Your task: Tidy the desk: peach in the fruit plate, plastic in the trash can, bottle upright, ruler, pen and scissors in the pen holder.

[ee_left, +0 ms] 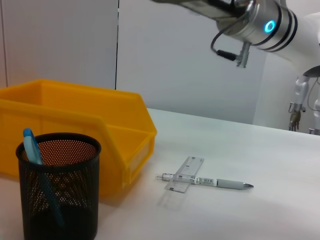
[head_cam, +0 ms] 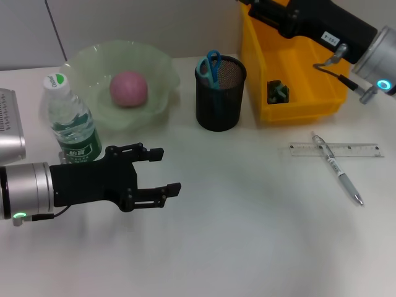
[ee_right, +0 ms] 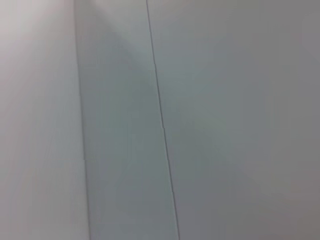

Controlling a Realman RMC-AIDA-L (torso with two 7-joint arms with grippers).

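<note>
**Desk status: ruler and pen still out**

I see the left gripper (head_cam: 164,170) hovering low over the desk, fingers apart and empty, beside the upright bottle (head_cam: 70,120). The peach (head_cam: 129,88) sits in the fruit plate (head_cam: 159,68). The scissors (head_cam: 210,65) stand in the pen holder (head_cam: 219,105). A dark scrap, possibly plastic (head_cam: 278,91), lies in the yellow bin (head_cam: 266,68). The pen (head_cam: 337,168) crosses the ruler (head_cam: 356,150). The right arm (head_cam: 334,34) is raised over the bin; its fingers stand open.

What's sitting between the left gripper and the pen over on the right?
Nothing: in the head view the stretch of table from the left gripper to the pen is bare.
</note>
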